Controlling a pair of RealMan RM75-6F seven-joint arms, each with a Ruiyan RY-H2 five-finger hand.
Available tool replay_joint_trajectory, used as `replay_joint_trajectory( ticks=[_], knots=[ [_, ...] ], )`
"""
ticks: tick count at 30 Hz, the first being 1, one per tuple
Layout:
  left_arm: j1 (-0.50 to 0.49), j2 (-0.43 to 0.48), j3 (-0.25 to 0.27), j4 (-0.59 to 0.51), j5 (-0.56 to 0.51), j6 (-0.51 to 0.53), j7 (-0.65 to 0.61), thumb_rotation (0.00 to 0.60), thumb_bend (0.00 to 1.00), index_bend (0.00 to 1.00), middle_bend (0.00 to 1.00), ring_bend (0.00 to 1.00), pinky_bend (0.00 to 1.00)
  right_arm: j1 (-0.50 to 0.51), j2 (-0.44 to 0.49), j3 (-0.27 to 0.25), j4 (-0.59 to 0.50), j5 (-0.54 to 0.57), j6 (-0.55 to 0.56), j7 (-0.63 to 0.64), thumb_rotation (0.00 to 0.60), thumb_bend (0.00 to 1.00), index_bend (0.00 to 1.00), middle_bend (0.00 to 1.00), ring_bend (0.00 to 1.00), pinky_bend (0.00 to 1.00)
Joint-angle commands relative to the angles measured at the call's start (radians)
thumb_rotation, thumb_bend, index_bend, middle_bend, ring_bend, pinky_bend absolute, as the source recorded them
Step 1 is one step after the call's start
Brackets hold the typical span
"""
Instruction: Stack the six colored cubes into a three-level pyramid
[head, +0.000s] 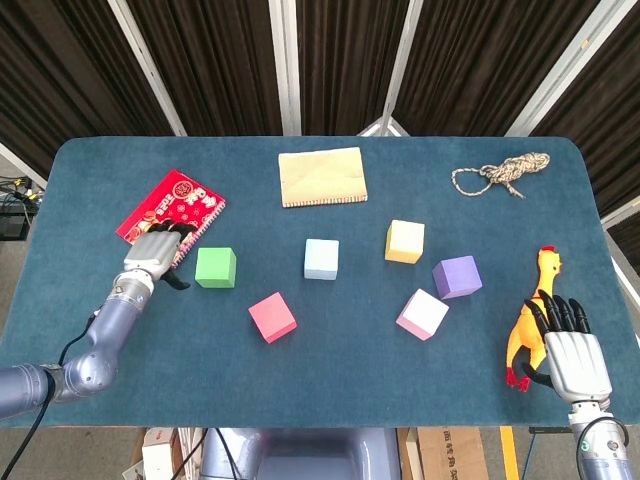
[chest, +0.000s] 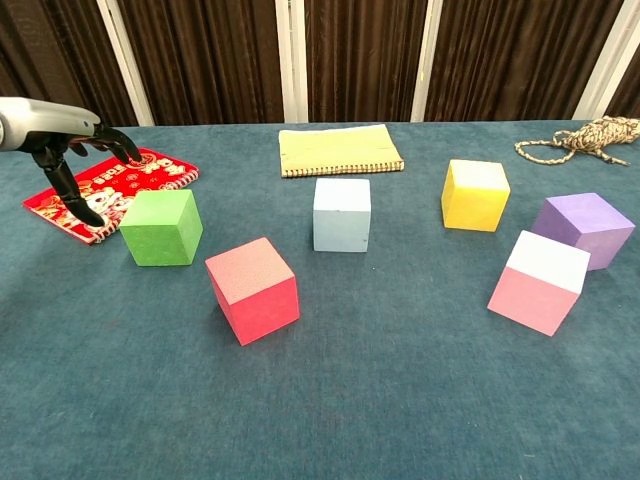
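All 6 cubes lie loose mid-tabletop, so stacking is unstarted. The left hand (head: 157, 255), spread and empty, hovers just beside the green foam cube (head: 215, 267) toward the left edge; next, close around it.

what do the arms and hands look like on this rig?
Both hands, left hand and right hand, have silver-grey backs with black fingers. The left forearm is a rounded silver-grey tube with a thin black cable looping below it. The right arm is mostly out of frame.
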Motion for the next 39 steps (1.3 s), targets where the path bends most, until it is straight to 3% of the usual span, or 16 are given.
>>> replay_joint_trajectory(
  ticks=[1,16,39],
  knots=[
    [-0.01,-0.008,0.002,-0.003,-0.01,-0.001,0.004,0.6,0.12,0.15,0.11,0.02,0.08,0.0,0.0,0.0,-0.003,0.003,-0.001,-0.003,0.6,0.19,0.13,0.05,0.03,0.0],
    [-0.009,-0.118,0.006,0.072,0.04,0.037,-0.026,0.6,0.14,0.16,0.16,0.07,0.16,0.0,0.017,0.0,-0.011,0.011,-0.004,0.019,0.6,0.19,0.13,0.05,0.03,0.0],
    [-0.058,-0.162,-0.004,0.092,-0.059,0.034,0.037,0.6,0.21,0.25,0.2,0.07,0.16,0.005,0.022,0.002,-0.013,0.035,-0.017,0.021,0.6,0.19,0.13,0.05,0.03,0.0]
  ],
)
